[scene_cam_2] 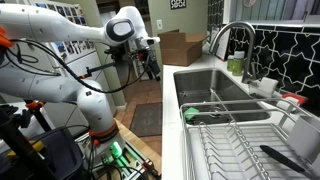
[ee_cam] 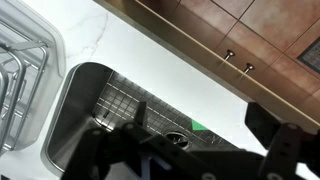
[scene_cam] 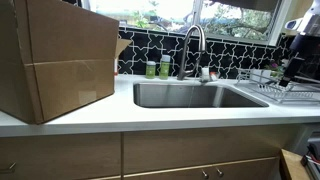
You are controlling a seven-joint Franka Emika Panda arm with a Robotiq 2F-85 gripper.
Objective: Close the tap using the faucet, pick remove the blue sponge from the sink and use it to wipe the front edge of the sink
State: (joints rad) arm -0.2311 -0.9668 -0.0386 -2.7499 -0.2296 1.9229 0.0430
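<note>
The tap (scene_cam: 193,45), a tall steel gooseneck faucet (scene_cam_2: 232,35), stands behind the steel sink (scene_cam: 215,100). A small flat sponge (scene_cam_2: 190,113), bright green, lies inside the basin against its front wall, near the middle. It also shows in the wrist view as a green sponge (ee_cam: 200,126) on the basin's wire grid near the drain. My gripper (scene_cam_2: 150,64) hangs open and empty, high up and away from the basin; in the wrist view the gripper (ee_cam: 195,145) looks down on the sink. The front edge of the sink (scene_cam_2: 175,100) meets the white countertop.
A large cardboard box (scene_cam: 55,60) stands on the counter beside the sink. Two small green containers (scene_cam: 158,68) sit behind the basin near the tap. A wire dish rack (scene_cam_2: 240,145) lies on the sink's other side. Wooden cabinets (ee_cam: 250,40) run below the counter.
</note>
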